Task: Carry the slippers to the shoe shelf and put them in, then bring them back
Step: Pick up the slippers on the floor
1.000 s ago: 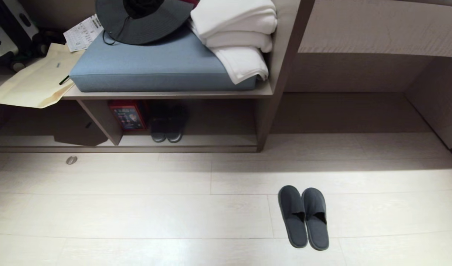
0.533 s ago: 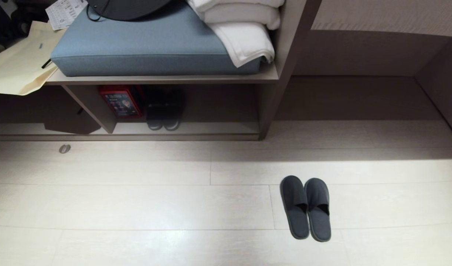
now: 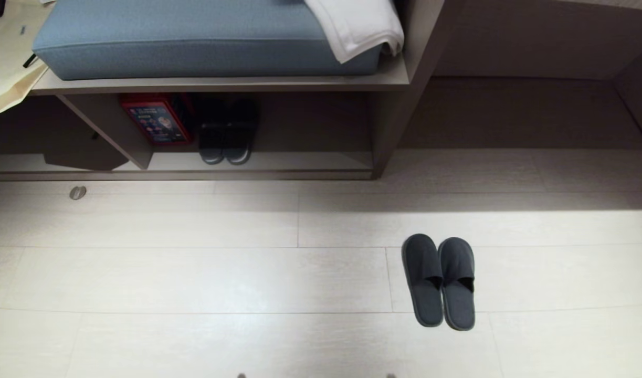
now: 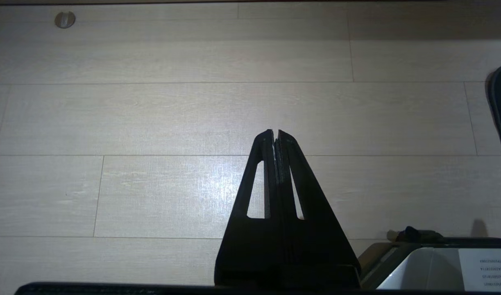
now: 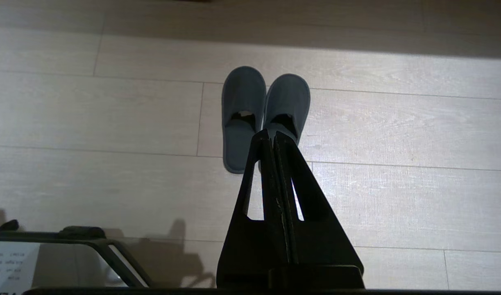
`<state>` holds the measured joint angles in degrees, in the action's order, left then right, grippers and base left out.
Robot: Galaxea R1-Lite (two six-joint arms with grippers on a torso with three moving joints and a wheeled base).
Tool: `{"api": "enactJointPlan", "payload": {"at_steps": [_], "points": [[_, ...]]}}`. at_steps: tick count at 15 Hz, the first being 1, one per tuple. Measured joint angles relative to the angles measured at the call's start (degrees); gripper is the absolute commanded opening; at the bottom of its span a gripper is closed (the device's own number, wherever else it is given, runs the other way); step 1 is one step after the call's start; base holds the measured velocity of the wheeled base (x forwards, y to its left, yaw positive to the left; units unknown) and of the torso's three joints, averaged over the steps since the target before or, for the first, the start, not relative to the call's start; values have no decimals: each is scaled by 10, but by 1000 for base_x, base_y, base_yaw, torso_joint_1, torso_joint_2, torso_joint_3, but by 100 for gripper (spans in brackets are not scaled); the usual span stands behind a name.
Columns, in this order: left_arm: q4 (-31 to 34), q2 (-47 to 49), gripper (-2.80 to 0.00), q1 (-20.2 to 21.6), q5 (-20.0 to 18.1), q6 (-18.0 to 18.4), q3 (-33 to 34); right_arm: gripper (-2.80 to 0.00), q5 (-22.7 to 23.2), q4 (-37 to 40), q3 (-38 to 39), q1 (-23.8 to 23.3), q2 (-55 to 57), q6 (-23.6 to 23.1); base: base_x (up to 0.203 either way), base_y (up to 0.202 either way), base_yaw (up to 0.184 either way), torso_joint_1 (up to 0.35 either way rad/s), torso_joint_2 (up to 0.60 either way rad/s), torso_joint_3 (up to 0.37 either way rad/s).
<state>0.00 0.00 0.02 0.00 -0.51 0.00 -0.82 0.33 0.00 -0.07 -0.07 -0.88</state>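
Slippers (image 3: 440,281) side by side on floor (image 3: 195,273), away from shoe shelf (image 3: 279,163)

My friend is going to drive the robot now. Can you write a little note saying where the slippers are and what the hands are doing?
Left gripper: shut, holding nothing, over bare floor.
Right gripper: shut, holding nothing, above the floor near the slippers.
Slippers: side by side on the floor, toes toward the shoe shelf, well short of it.
Another dark pair already sits in the shelf.
Done: nothing yet.
Left: pick up, shelve, bring back.
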Motion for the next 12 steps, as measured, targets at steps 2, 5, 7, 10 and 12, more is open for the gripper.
{"api": "enactJointPlan", "payload": {"at_steps": [2, 5, 7, 10, 12], "points": [[0, 0, -280, 0, 0, 0, 0, -280, 0, 0, 0, 0, 0, 1, 0, 0, 0, 5, 7, -193], [0, 0, -280, 0, 0, 0, 0, -280, 0, 0, 0, 0, 0, 3, 0, 0, 0, 0, 2, -195], [0, 0, -280, 0, 0, 0, 0, -280, -1, 0, 0, 0, 0, 3, 0, 0, 0, -2, 5, -200], [0, 0, -280, 0, 0, 0, 0, -280, -1, 0, 0, 0, 0, 4, 0, 0, 0, 3, 4, -194], [0, 0, -280, 0, 0, 0, 0, -280, -1, 0, 0, 0, 0, 13, 0, 0, 0, 3, 2, -190]]}}
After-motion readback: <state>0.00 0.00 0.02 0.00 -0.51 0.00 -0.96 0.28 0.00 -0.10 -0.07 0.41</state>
